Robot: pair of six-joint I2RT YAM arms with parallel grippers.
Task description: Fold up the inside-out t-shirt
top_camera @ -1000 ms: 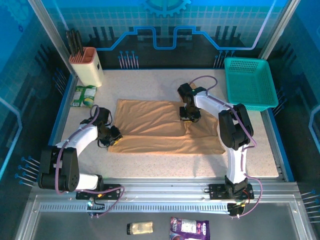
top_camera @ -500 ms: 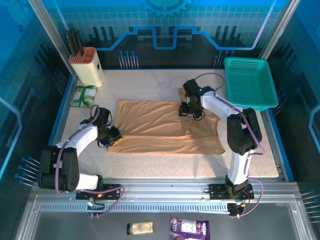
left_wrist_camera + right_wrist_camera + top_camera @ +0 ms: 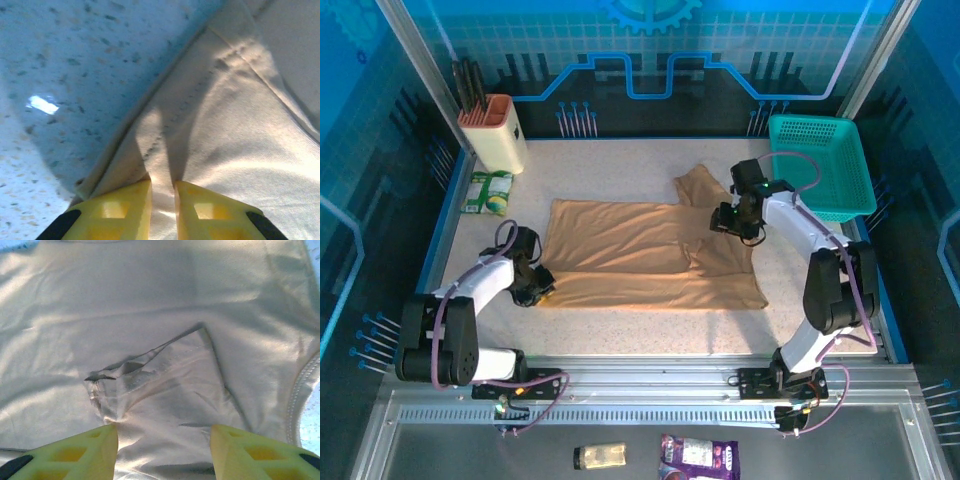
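Two findings: my left claw (image 3: 162,200) presses on the shirt (image 3: 640,255) at its near-left hem, apparently anchoring it; my right claw (image 3: 732,222) hangs open above its right side. Shirt lies spread mid-surface (image 3: 620,170).

We count one t-shirt (image 3: 640,255) in the middle of the frame and one table (image 3: 620,170) under it. There are two arms: the left arm (image 3: 480,282) and the right arm (image 3: 802,225). At the upper right we see one teal basket (image 3: 818,119). At the upper left are one holder (image 3: 495,130) and one green packet (image 3: 488,192). At the bottom edge lie two more items: one pale bottle (image 3: 600,457) and one purple packet (image 3: 698,457).
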